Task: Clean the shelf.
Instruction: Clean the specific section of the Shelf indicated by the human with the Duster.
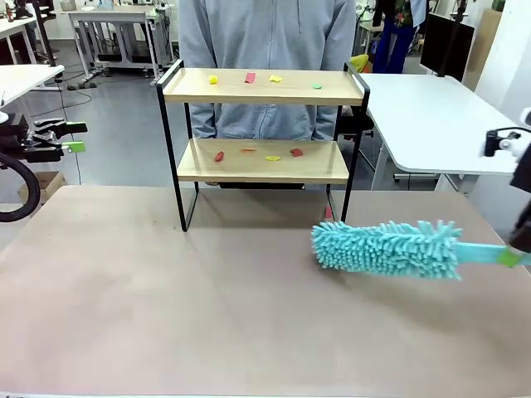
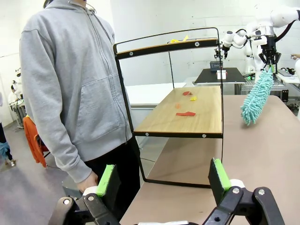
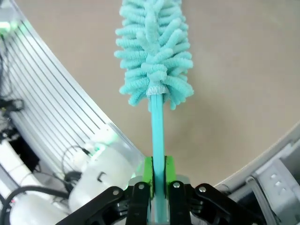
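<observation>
**Front view.** The right gripper (image 1: 510, 257) is clamped on the thin handle of the teal duster (image 1: 386, 247). The duster's fluffy head stretches away from the gripper, low over the table (image 1: 166, 290). The shelf (image 1: 199, 166) stands beyond the head's far tip, near it but not touching, with paper scraps (image 1: 250, 78) on both boards. The rack looks light, so a firm sideways sweep could shove or tip it toward the person (image 1: 265, 50) right behind it. The head could also catch on the black frame. The picture edge cuts off most of this gripper. The left gripper (image 1: 75, 137) hangs empty with its fingers apart, well off to the shelf's other side.

**Left wrist view.** The left gripper (image 2: 163, 180) has its green pads spread wide with nothing between them. The shelf (image 2: 187, 124) lies straight ahead, end-on. The upper board shows edge-on, so most of what lies on it is hidden. If this arm moves forward, it could hit the frame or the person's hand just beside one finger.

**Right wrist view.** The right gripper (image 3: 158, 171) pinches the handle low down, so the long duster (image 3: 155, 51) works as a lever. Pressure at the head could twist or slip the handle between the pads. Whether the head touches the table beyond cannot be told.
</observation>
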Controlling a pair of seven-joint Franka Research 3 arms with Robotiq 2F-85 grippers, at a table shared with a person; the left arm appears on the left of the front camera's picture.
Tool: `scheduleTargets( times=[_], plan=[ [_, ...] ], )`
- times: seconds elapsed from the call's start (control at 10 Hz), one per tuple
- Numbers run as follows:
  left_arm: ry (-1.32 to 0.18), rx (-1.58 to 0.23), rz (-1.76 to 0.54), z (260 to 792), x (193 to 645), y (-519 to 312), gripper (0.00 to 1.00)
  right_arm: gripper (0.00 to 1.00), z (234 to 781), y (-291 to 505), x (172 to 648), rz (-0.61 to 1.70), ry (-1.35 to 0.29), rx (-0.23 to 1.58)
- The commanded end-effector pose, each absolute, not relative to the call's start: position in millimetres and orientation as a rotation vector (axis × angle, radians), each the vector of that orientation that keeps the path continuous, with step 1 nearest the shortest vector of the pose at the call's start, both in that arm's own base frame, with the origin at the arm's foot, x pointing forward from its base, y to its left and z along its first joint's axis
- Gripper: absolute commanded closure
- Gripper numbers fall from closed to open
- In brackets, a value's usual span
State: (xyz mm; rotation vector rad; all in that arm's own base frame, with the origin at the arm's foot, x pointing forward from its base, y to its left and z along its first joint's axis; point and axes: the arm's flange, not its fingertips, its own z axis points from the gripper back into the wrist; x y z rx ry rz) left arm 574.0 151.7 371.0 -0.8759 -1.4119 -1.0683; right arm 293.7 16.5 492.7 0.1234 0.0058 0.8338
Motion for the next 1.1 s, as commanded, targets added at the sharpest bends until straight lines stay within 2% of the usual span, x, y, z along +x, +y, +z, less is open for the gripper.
scheduleTargets(
  times=[0.0, 0.3, 0.4, 1.0],
  plan=[
    [-1.409, -0.871, -1.074, 373, 572, 152, 0.00, 0.87, 502, 7, 278, 0.923, 0.005, 0.059],
    [-1.409, -0.871, -1.074, 373, 572, 152, 0.00, 0.87, 511, 5, 259, 0.948, -0.020, 0.013],
    [-1.409, -0.871, -1.074, 373, 572, 152, 0.00, 0.87, 507, 9, 274, 0.910, 0.018, 0.036],
    [-1.409, -0.871, -1.074, 373, 572, 152, 0.00, 0.87, 507, 9, 274, 0.910, 0.018, 0.036]
  ],
)
